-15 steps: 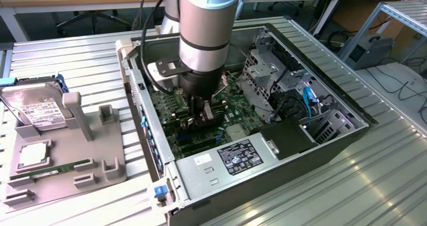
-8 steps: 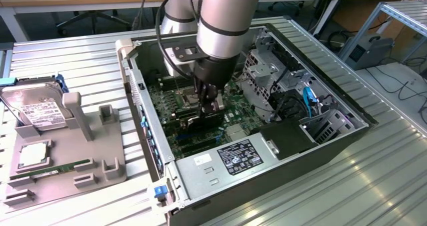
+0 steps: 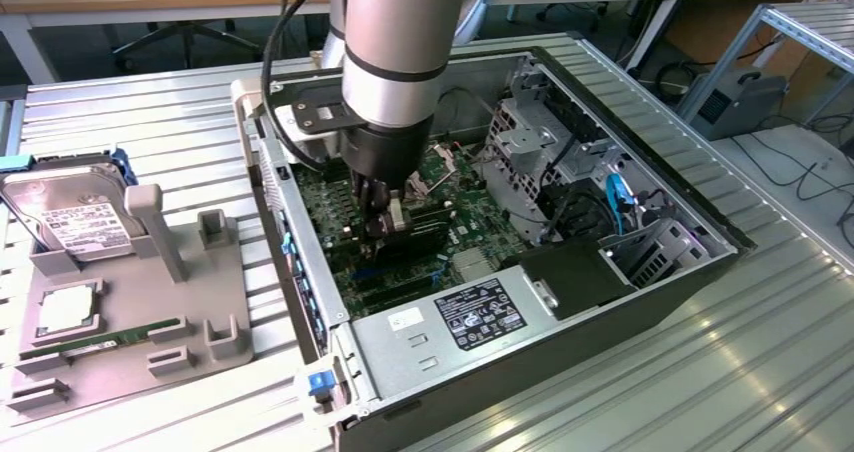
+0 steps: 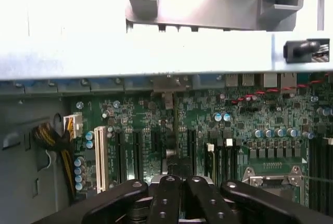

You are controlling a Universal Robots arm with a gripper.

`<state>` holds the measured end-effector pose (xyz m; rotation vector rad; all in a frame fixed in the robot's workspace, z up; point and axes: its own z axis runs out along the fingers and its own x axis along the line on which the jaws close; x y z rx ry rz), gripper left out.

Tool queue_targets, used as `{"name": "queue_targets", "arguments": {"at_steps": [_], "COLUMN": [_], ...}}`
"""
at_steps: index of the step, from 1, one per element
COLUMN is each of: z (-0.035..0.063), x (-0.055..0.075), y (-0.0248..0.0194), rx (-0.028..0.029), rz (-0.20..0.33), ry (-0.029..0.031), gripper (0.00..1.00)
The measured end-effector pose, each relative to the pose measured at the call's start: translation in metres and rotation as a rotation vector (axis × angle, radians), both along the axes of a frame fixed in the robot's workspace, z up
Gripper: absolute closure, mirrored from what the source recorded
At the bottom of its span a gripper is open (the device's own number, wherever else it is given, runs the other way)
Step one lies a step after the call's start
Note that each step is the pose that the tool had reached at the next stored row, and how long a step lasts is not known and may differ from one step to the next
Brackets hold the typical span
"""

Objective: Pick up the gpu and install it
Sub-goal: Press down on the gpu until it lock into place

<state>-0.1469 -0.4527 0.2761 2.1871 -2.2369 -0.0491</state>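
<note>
I have the arm reaching down into the open black and silver computer case, which lies on its side on the ribbed metal counter. The hand is low over the green motherboard, near the middle of the case in the exterior view. Its black fingers are clenched together, and in the exterior view they pinch the top edge of the gpu, a thin dark-faced expansion card standing on edge over the row of slots. From the wrist view I look past the closed fingers onto the long black expansion slots and one white slot on the board; the card itself is hidden below the fingers there, so I cannot tell whether it is seated in a slot or just above it.

At the near end of the case sits the silver power supply with a black and white label. On the exterior view's right, inside the case, are the grey metal drive cage and a blue cable.

On the exterior view's left, well apart from the case, a grey plastic fixture tray rests on the counter. It carries a boxy silver hard drive with a white label at its far end, a square silver processor nearer, and a slim green RAM stick beside that.
</note>
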Motion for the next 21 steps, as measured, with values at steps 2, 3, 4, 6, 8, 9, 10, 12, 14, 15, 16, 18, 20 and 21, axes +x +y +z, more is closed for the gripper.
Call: {"name": "queue_targets", "arguments": {"at_steps": [2,3,4,6,8,9,10,12,14,15,16,18,20,21], "z": [-0.001,-0.0016,-0.0022,-0.0037,-0.0048,-0.0055,-0.0059,-0.0069,-0.0079,-0.0086,-0.009,-0.0097,-0.0097,-0.0075], "x": [-0.0001,-0.0002,-0.0002,-0.0002,-0.0003,-0.0006,-0.0008,-0.0013,-0.0017,-0.0019,-0.002,-0.0021,-0.0021,-0.002], "y": [-0.0001,-0.0001,-0.0001,-0.0001,0.0001,0.0001,0.0,0.0,0.0001,0.0,0.0,0.0,0.0,0.0003], "rx": [-0.0005,-0.0005,-0.0005,-0.0002,-0.0007,-0.0009,-0.0009,-0.0011,-0.0009,-0.0008,-0.0012,-0.0016,-0.0015,-0.0009], "rz": [0.0,0.0,0.0,0.0,0.0,0.0,0.0,0.0,0.0,0.0,0.0,0.0,0.0,0.0], "ry": [0.0003,0.0004,0.0003,0.0001,0.0002,0.0004,0.0003,0.0003,0.0002,0.0002,0.0004,0.0006,0.0005,0.0002], "gripper": [0.89,0.89,0.89,0.89,0.89,0.89,0.89,0.89,0.89,0.89,0.89,0.89,0.89,0.89]}}
